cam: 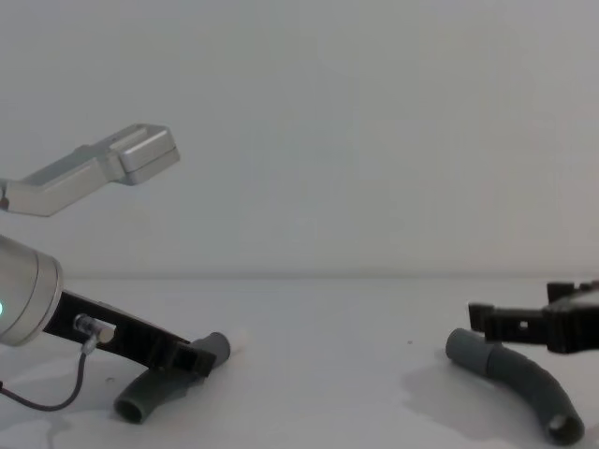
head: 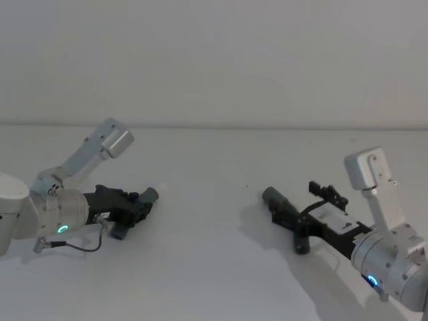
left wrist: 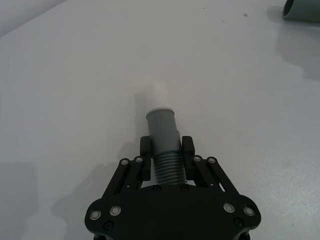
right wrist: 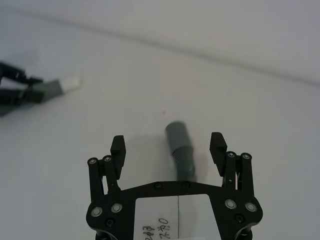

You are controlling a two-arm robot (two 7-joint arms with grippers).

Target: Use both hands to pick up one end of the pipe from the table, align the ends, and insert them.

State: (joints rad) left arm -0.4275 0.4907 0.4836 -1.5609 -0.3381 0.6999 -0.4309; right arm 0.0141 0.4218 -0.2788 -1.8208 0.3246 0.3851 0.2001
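Corrugation of one pipe piece pinched between the fingers of the left gripper, grey cuff and white tip jutting just past the fingertips, tail trailing beneath the wrist down to the table. Fingers of the right gripper spread wide, just above the other pipe piece; plain cuff between and slightly beyond them.

Open table — free passage between left pipe and right pipe.
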